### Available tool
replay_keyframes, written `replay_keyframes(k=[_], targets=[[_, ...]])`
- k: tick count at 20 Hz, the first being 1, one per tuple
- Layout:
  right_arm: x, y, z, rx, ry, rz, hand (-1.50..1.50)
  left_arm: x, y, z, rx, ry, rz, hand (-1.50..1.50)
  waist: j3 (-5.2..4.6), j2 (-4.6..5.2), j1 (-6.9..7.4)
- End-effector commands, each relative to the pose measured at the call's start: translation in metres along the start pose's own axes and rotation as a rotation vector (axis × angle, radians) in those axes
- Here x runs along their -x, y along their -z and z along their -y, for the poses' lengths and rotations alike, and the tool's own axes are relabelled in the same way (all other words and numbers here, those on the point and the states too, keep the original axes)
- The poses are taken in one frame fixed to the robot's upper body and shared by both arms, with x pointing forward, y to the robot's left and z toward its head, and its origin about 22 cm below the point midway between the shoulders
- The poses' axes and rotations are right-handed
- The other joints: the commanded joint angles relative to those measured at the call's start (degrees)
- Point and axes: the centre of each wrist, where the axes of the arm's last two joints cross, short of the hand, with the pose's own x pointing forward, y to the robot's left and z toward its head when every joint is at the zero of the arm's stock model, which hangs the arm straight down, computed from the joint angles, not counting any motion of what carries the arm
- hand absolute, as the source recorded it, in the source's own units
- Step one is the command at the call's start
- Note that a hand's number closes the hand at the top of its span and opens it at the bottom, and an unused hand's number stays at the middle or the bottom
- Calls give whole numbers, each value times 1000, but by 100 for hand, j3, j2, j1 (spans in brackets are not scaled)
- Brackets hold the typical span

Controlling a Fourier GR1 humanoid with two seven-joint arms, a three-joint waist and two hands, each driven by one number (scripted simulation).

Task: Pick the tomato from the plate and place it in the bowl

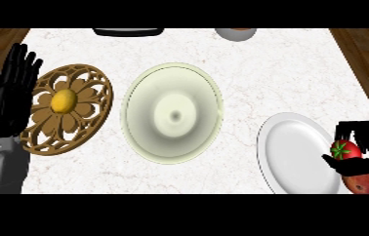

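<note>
**K:** While nothing has gone wrong yet, walk me across, far left first.

**R:** Left hand (pixel 17 91) sits at the left edge of the frame, fingers straight and up, holding nothing. Resting. Beside it, a wooden openwork trivet (pixel 66 109) with a yellow fruit (pixel 63 101) at its centre. No part in the task.

**K:** Bowl?

**R:** Pale green bowl (pixel 173 113) mid-frame, nothing in it. White plate (pixel 297 154) at lower right, near the bowl but apart.

**K:** Tomato?

**R:** Tomato (pixel 346 149) at the plate's right rim, hard against the right edge of the frame. Right hand (pixel 352 154) is on it: fingers (pixel 351 131) above, thumb below, curled round it. Whether it's lifted off the plate, can't tell; the frame crops most of the hand.

**K:** Risks?

**R:** Grasp looks like a pinch on a round, smooth fruit. It could squirt out mid-carry and roll across the surface. Also a reddish object (pixel 358 183) just below the hand at the lower right corner; a low swing might clip it. A low carry could catch the bowl's near rim and shove the bowl toward the trivet.

**K:** Top edge?

**R:** Dark item (pixel 128 31) and a pale vessel (pixel 235 33), well clear.
</note>
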Motion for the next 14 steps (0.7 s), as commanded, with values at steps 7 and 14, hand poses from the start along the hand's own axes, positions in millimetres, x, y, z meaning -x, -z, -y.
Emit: replay_keyframes(k=[7, 14], targets=[[35, -32, 79, 257, -34, 3, 150, -9, 3, -2, -11, 10, -3, 0, 13, -6, -60], [5, -78, 152, 376, 68, 266, 150, 3, -5, -16, -25, 23, 0, 0, 6, -34, -133]])
